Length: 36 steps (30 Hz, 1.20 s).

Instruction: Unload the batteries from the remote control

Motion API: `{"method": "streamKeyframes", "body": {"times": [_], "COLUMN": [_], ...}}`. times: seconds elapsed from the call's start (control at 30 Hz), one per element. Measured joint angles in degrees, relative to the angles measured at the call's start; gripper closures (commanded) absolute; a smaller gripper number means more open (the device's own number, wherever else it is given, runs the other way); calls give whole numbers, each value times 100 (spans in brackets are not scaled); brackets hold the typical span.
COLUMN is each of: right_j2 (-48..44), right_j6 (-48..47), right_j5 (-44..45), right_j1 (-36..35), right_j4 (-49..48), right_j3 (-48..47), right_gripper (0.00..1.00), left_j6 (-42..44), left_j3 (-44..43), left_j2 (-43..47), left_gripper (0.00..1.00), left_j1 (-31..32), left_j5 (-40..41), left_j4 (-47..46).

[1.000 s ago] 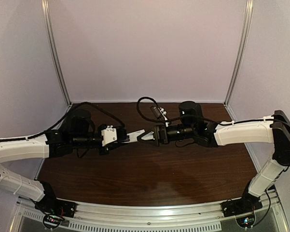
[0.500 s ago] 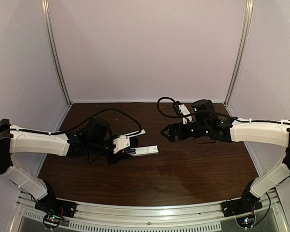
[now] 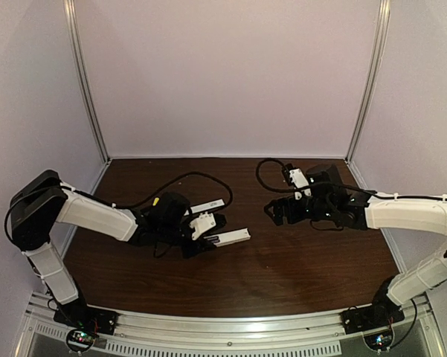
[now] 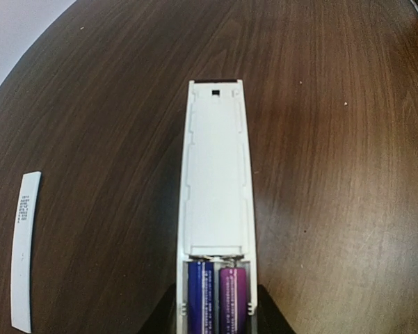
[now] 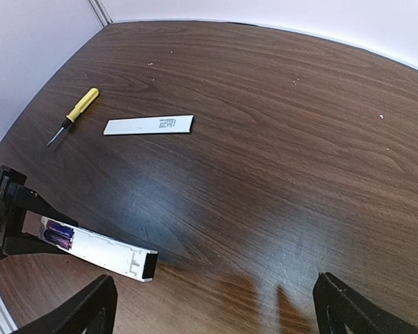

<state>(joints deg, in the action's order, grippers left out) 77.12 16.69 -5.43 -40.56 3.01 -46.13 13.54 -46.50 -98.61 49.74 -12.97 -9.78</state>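
Left wrist view: slim white plastic remote control clenched at its near end, cover off.
Bottom centre, two purple-blue cylindrical batteries seated in the open bay, left gripper grasping the remote; farther right, right gripper spread wide, empty. Next: setting the remote down.

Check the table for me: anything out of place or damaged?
Nothing looks damaged. The remote control is held at its battery end in the left gripper, back open, both batteries still seated. Its cover strip lies loose on the table beside the yellow screwdriver. The right gripper hangs open and empty.
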Motion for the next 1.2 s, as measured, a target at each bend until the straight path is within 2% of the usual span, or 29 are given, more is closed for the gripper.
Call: {"method": "streamKeyframes", "body": {"times": [0.27, 0.43, 0.63, 0.77, 0.8, 1.0, 1.2], "right_j2": [229, 286, 286, 286, 286, 286, 286], "right_j6": [20, 15, 13, 15, 15, 4, -44], "right_j5": [-105, -201, -229, -232, -232, -227, -203], "right_j1": [9, 9, 9, 11, 11, 28, 52], "right_j4": [-153, -149, -125, -111, -107, -70, 4], "right_j3": [22, 20, -24, -35, -35, -85, -205], "right_gripper": [0, 0, 0, 0, 0, 0, 0], "left_j6": [262, 492, 546, 514, 485, 382, 221], "left_j3": [116, 70, -2, -9, -7, 133, 459], "left_j2": [-308, -695, -796, -796, -791, -595, 131], "left_gripper": [100, 86, 50, 6, 3, 2, 3], "left_j1": [22, 13, 13, 13, 13, 9, 9], "left_j5": [-245, -341, -328, -46, 17, 341, 710], "left_j4": [-326, -492, -605, -752, -793, -787, -638]}}
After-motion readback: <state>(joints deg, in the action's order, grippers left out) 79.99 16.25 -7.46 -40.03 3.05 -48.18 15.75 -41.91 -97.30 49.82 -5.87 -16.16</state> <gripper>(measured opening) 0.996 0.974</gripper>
